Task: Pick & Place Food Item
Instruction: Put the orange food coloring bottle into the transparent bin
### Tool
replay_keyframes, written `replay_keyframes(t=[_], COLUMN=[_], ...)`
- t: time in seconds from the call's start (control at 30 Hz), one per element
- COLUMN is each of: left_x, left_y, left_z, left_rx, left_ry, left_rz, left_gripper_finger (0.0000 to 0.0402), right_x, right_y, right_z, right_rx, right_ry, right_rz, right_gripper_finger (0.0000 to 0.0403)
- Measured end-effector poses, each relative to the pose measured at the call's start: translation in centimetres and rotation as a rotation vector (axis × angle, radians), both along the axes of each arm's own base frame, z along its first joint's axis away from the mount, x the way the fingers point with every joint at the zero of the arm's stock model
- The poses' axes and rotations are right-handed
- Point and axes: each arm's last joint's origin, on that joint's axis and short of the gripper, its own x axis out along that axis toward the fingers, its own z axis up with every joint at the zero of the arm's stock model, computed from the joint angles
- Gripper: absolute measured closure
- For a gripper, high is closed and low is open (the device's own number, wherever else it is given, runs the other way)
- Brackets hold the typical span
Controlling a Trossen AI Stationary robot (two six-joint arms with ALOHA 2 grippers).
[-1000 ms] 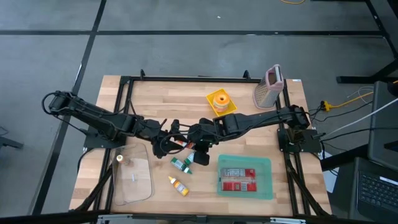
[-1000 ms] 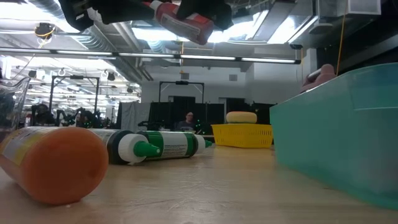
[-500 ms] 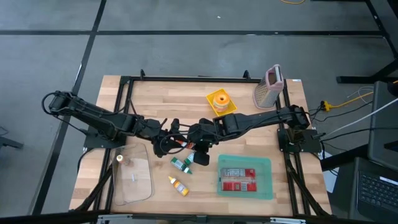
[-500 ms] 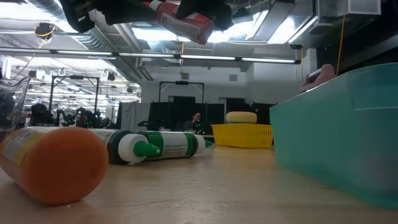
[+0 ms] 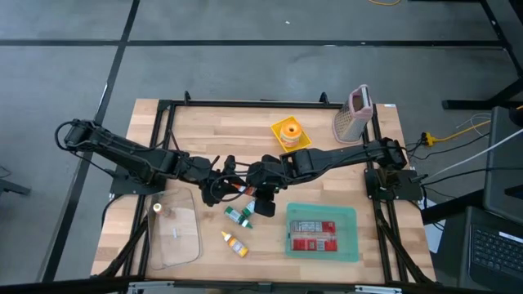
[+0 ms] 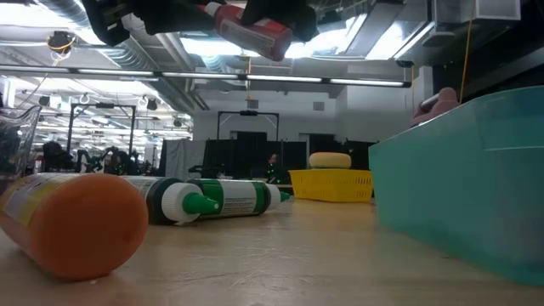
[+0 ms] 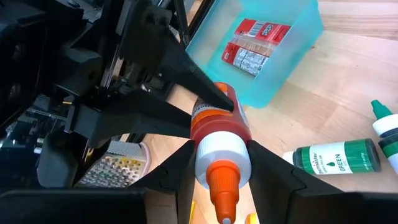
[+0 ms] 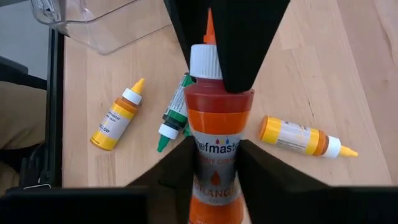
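Note:
An orange food-colour bottle point(image 8: 217, 118) with a white collar and an orange nozzle hangs over the middle of the table point(image 5: 239, 189), high above the tabletop in the low view point(image 6: 252, 31). Its nozzle points toward the table's left edge. My left gripper point(image 7: 217, 167) comes from the left and is shut on the cap end. My right gripper point(image 8: 215, 163) comes from the right, its fingers against the labelled body. The two grippers meet nose to nose point(image 5: 245, 186). My left gripper pinches the bottle's white cap collar point(image 7: 217, 149) between its two fingers, one on each side. The fingers come from the table's left, slanting a little down, and lie along the bottle. The bottle is lifted clear. My right gripper has the bottle's labelled lower body point(image 8: 216, 146) between its two fingers point(image 8: 186, 162), which lie against its two sides. They come from the table's right, slanting down, along the bottle. The bottle's base end sticks out past the fingers.
Below lie two green bottles point(image 5: 239, 216) point(image 7: 333, 158) and yellow bottles point(image 5: 234, 243) point(image 8: 301, 138). A teal bin point(image 5: 353, 214) with red packets stands near right, a clear container point(image 5: 176, 233) near left. A yellow bowl point(image 5: 288, 132) and a grater point(image 5: 353, 114) stand at the back.

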Motion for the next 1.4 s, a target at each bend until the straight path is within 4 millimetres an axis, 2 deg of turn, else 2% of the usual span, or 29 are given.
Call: replay_keyframes(t=[0.23,0.4,0.57,0.63,0.83,0.93,1.07,1.23,1.4], left_x=[-0.4,-0.9,-2.2,-2.7,-4.0,-5.0,-6.7,-8.4,-9.4], left_y=[0.3,0.5,0.7,0.6,-0.6,-1.3,-2.2,-4.1,-6.5], left_z=[-0.8,-1.2,-1.3,-0.8,3.1,5.2,6.8,7.1,6.6], left_rx=[0.024,0.018,-0.024,-0.039,-0.108,-0.225,-0.387,-0.592,-0.739], left_ry=[0.086,0.148,0.224,0.266,0.327,0.394,0.541,0.739,0.834], left_rz=[0.07,0.128,0.22,0.263,0.37,0.387,0.466,0.589,0.683], left_gripper_finger=[0.0285,0.0285,0.0285,0.0285,0.0285,0.0285,0.0285,0.0285,0.0285], right_x=[-0.2,-0.2,-0.3,-0.3,-0.2,-0.2,-0.2,-0.1,0.0], right_y=[0.0,0.0,-0.1,-0.2,-0.6,-0.7,-0.6,-0.7,-0.6], right_z=[-0.1,-0.2,-0.2,-0.2,-0.2,-0.2,-0.2,-0.1,0.0], right_rx=[0.003,-0.012,-0.033,-0.058,-0.128,-0.15,-0.177,-0.21,-0.227], right_ry=[0.027,0.027,0.037,0.032,0.018,0.016,0.011,-0.004,-0.018], right_rz=[0.002,-0.006,-0.007,0.002,0.035,0.064,0.109,0.14,0.154], right_gripper_finger=[0.0179,0.0142,0.0136,0.0136,0.0135,0.0135,0.0135,0.0135,0.0135])
